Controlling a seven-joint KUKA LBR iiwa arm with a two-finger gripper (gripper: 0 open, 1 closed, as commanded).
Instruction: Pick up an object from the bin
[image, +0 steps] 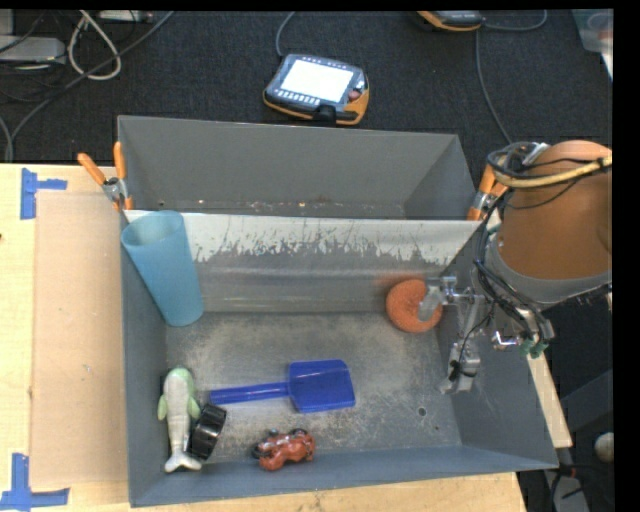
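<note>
Orange disc (410, 305) nearest arm (550, 230); blue scoop (320, 387) apart.

The hand (458, 378) hangs near an orange disc (410, 306) in the bin (300, 170).

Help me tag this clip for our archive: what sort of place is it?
Probably a robotics lab: a grey metal bin holding a blue plastic scoop, an orange-edged handheld control pendant among loose cables on the dark floor, and a robot arm's gripper over the bin's right side.

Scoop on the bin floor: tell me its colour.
The scoop is blue all over, handle and blade alike; the camera view shows it plainly.
</note>
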